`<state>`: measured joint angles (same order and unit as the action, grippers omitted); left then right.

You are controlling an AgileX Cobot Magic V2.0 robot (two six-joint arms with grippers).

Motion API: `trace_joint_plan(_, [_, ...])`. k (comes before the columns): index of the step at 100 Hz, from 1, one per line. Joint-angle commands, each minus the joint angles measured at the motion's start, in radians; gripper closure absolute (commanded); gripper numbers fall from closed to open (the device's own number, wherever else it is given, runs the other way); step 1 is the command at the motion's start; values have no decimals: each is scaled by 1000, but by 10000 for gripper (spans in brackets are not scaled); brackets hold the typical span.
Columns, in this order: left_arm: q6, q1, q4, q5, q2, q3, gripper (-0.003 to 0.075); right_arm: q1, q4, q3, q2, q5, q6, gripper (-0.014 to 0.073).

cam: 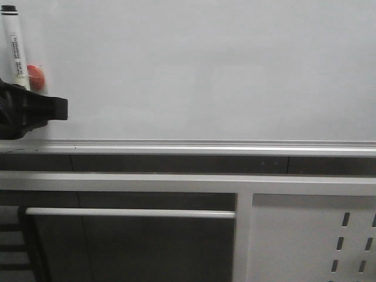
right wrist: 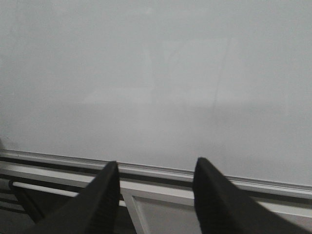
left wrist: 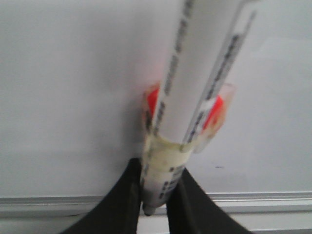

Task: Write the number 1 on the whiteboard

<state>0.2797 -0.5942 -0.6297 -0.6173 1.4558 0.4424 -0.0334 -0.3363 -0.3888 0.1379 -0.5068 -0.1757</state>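
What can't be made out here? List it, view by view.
- Front view: the left gripper is cut off by the left edge.
- Left wrist view: the pen's label print is blurred, unreadable; the red object behind it is mostly hidden.
- Right wrist view: right gripper fingertips only; whiteboard edges cut off.
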Motion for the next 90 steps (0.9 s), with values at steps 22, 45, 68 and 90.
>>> trace_joint_plan(22, [6,-19,282,7,-151,41,738,1,-177,-67,21,-32,-192,277])
trace_joint_plan(45, [6,-108,643,233,-324,41,738,7,-701,-161,126,-268,-696,277])
trace_joint_plan(68, [6,-245,812,496,-390,80,738,5,-898,-255,352,-401,-900,277])
trace_joint_plan(90, [6,-318,821,651,-388,168,738,-43,-948,-328,487,-469,-1010,277])
